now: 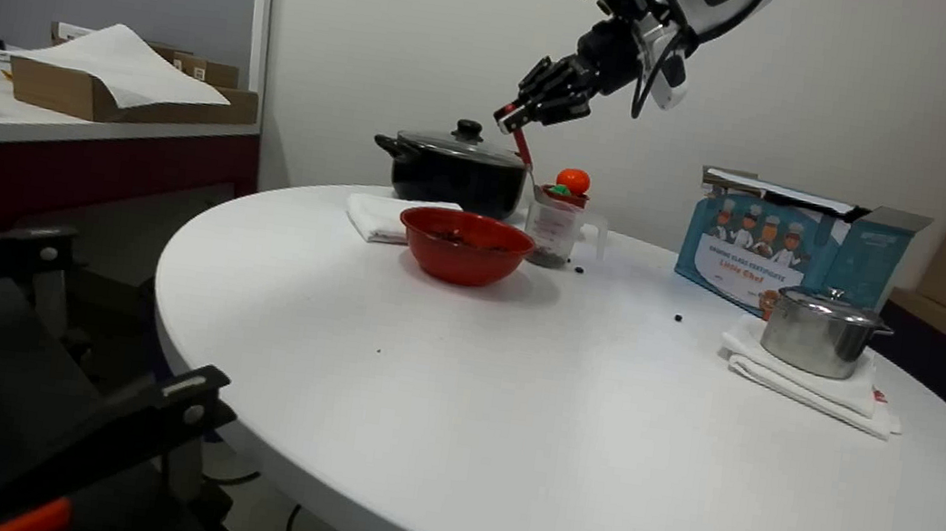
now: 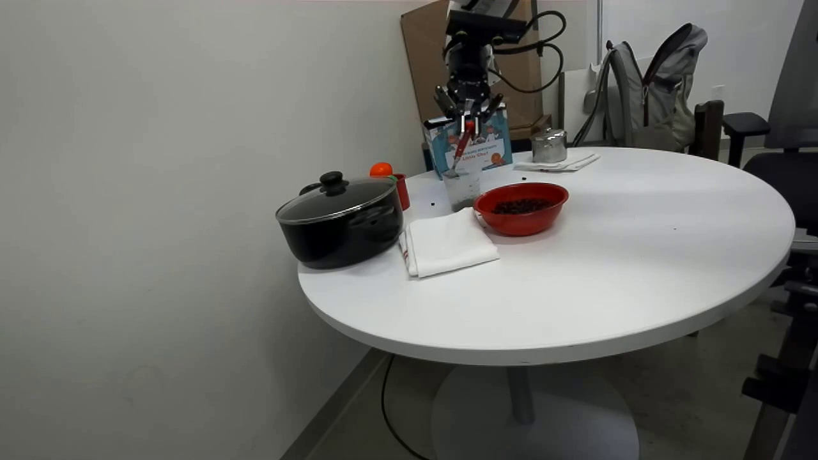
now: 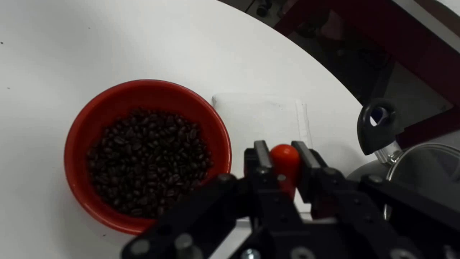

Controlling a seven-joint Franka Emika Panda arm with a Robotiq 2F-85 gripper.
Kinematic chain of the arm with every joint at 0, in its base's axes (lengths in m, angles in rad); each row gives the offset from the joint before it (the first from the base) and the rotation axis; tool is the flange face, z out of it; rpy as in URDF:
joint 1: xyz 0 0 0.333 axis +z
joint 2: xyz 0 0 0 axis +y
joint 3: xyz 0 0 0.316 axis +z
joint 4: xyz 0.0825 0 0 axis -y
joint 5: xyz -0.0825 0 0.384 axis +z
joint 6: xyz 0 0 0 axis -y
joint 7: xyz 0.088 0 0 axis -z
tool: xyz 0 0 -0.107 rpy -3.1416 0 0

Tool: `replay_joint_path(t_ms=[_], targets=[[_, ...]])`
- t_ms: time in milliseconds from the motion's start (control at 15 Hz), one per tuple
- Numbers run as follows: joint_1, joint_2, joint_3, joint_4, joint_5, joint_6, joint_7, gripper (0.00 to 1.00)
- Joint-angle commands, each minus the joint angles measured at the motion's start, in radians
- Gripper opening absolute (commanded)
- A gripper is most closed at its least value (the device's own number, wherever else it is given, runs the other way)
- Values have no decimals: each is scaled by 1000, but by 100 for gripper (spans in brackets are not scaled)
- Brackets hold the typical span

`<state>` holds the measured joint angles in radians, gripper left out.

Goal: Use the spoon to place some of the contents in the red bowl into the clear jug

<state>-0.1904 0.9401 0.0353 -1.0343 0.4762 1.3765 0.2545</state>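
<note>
Where the jaws pinch, the spoon handle (image 2: 463, 143) sits.

Both exterior views face across the bench (image 1: 550, 440) from beyond its edge; the wrist view, nearer, looks down; all share the red bowl (image 1: 462, 262).

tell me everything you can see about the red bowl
The red bowl is round, wide and shallow, glossy, and looks like plastic, with a smooth rim and no handle showing. It sits upright on the white table, partly filled with dark coffee beans, bare red wall showing above them. The folded white towel and the clear jug are close beside it; whether either touches it, I cannot tell. The end effector does not touch it.
</note>
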Motion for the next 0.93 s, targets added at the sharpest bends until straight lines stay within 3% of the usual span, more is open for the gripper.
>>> replay_joint_path(t_ms=[0,267,867], targets=[[40,-61,-14,-37,-56,7,-41,12],[112,-156,-46,-114,-205,70,-83,12],[250,-480,-55,-533,-511,343,-106,12]])
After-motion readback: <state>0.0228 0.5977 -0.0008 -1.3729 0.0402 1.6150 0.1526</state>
